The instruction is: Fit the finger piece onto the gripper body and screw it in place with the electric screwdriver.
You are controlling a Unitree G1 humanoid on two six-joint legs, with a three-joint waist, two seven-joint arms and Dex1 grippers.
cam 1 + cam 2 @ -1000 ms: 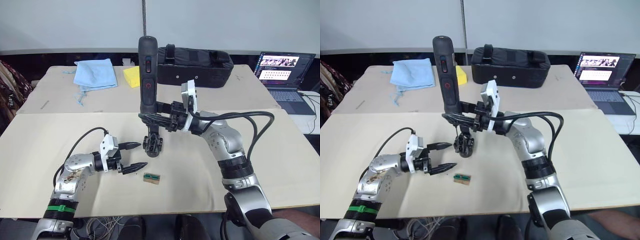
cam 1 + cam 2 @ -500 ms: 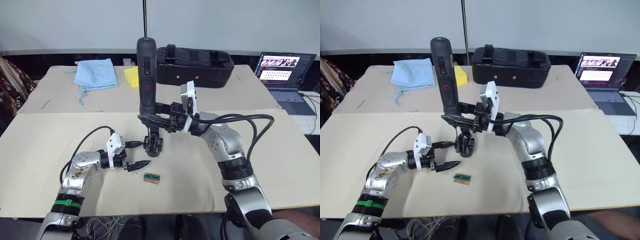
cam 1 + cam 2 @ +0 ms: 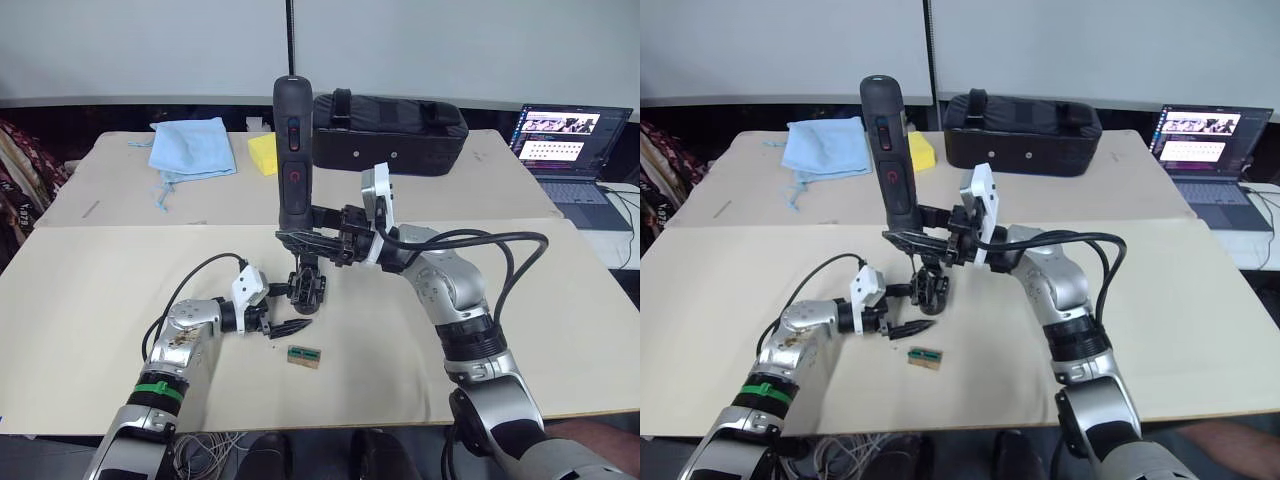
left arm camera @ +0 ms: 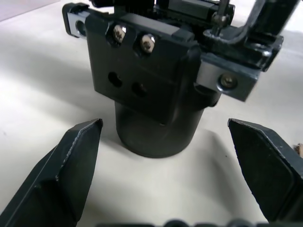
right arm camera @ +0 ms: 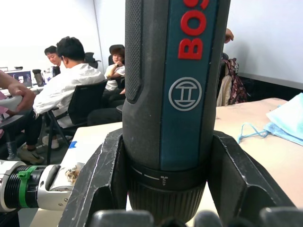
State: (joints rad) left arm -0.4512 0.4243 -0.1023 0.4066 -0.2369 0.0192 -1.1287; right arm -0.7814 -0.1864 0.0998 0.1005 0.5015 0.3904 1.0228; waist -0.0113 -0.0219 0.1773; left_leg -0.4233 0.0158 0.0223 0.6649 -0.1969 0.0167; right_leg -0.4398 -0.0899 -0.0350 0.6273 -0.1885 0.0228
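Observation:
The electric screwdriver [image 3: 292,140] stands upright, bit down, over the gripper body [image 3: 306,285] at mid-table. My right gripper [image 3: 303,238] is shut on the screwdriver's lower end, and its fingers [image 5: 102,182] clamp the barrel [image 5: 173,90]. My left gripper [image 3: 287,309] is open, low on the table just left of the gripper body. Its fingers [image 4: 71,165] stand on either side of the body's round base [image 4: 156,132] without touching it. I cannot make out the finger piece apart from the body's black block and screws.
A small green-topped brown block [image 3: 303,355] lies just in front of the left gripper. At the back are a blue cloth [image 3: 190,145], a yellow sponge [image 3: 263,153] and a black case [image 3: 388,130]. A laptop [image 3: 570,150] sits far right. People [image 5: 78,90] sit behind.
My left gripper has moved a little right and down, up to the gripper body, staying open. The right gripper and screwdriver have held nearly still.

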